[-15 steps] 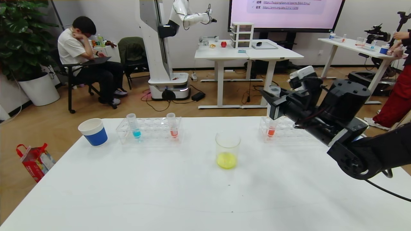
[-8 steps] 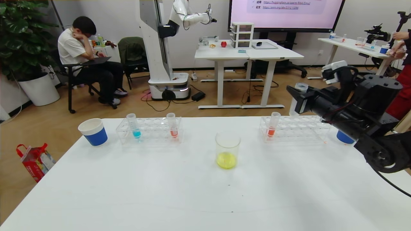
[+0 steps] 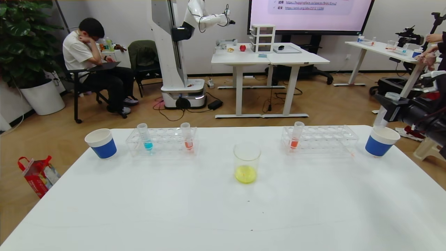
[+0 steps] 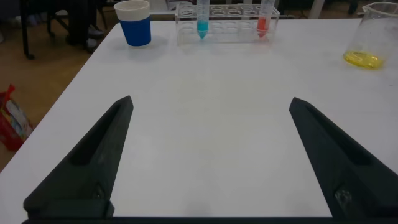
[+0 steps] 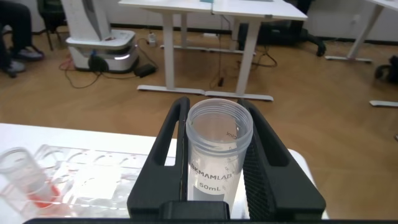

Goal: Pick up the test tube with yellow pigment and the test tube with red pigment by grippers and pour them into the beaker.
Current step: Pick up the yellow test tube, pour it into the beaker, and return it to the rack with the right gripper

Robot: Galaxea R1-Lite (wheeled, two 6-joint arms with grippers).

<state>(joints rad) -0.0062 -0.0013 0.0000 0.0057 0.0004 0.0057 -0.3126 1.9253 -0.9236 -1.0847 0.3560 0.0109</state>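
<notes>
One emptied tube (image 5: 217, 155) in right gripper (image 5: 214, 163), table edge (image 3: 411, 153)

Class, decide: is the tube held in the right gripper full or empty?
Empty: in the right wrist view the tube looks clear inside, with no coloured liquid.

Table (image 3: 209, 216): I see every item along its far half.
Beaker (image 3: 247, 162): centre, nearer to me than both racks.
Left rack (image 3: 162, 141): far left of the beaker, holding two tubes, one at its left end, one toward its right.
Left cup (image 3: 101, 143): just left of that rack.
Right rack (image 3: 320, 139): far right of the beaker, one tube at its left end.
Right cup (image 3: 381, 141): just right of that rack.
Right gripper (image 3: 385, 111): above the right cup, holding an upright tube (image 5: 217, 155) over it.
Left gripper (image 4: 208, 155): above the table's near left.
</notes>
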